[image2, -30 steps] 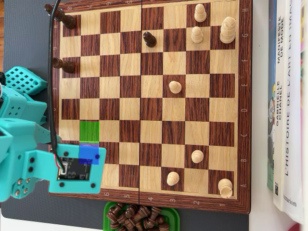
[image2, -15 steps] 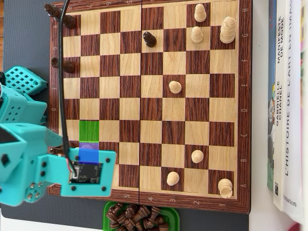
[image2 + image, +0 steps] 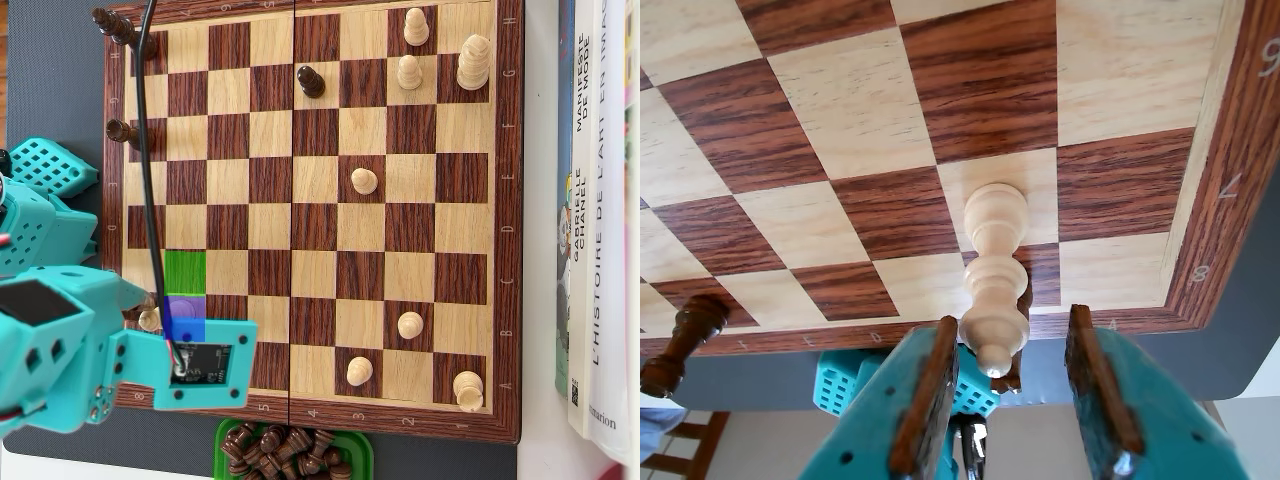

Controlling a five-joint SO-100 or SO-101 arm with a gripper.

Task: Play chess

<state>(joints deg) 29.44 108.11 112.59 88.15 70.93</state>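
near the chessboard (image 3: 310, 215) corner, claw (image 3: 1005, 385) fingers spread apart, straddling the light chess piece (image 3: 995, 275) without gripping; piece stands upright on a light square one row in from the board's border.

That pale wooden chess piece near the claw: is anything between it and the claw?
Nothing visible. In the wrist view the pale wooden chess piece stands just ahead of the open teal gripper, its top already between the brown-padded fingers. The dark turned piece sits off to the left.
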